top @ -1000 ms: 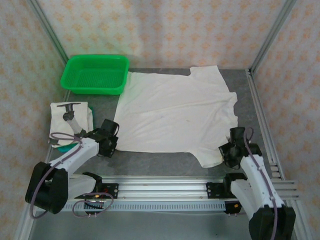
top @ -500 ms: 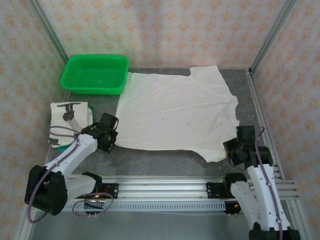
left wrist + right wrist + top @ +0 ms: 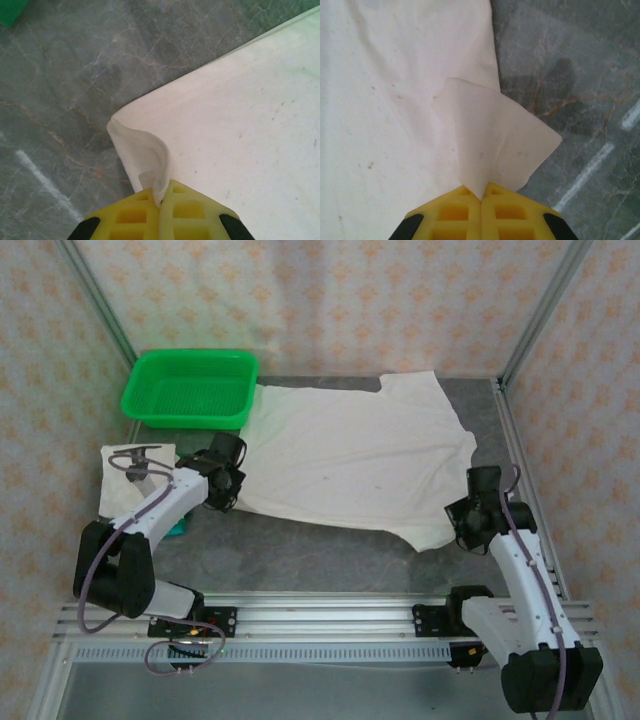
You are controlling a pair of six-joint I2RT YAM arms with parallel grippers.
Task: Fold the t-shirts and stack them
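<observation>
Table (image 3: 300,560) of grey stone-patterned top carries everything. Largest on it is the spread shirt (image 3: 350,455), off-white and lying nearly flat. It starts at the right wall of the basket (image 3: 185,422), where its far left corner touches or just overlaps the rim, and runs away from it to the right. The basket is green mesh plastic and sits at the table's far left. A folded shirt (image 3: 118,495) lies on the near side of the basket, below its left half and apart from it, with the left arm's cable looped over it.

The left gripper (image 3: 234,490) sits just nearer than the basket's right corner. In the left wrist view its yellow fingers (image 3: 135,217) are clenched on the spread shirt's near left corner, and the hem curls up into a small fold between them.

The right gripper (image 3: 462,523) is well apart from the basket, far to its right and nearer the arm bases. In the right wrist view its yellow fingers (image 3: 507,212) are clamped on the spread shirt's near right corner, where a thin pointed flap (image 3: 495,140) of cloth is lifted off the table.
</observation>
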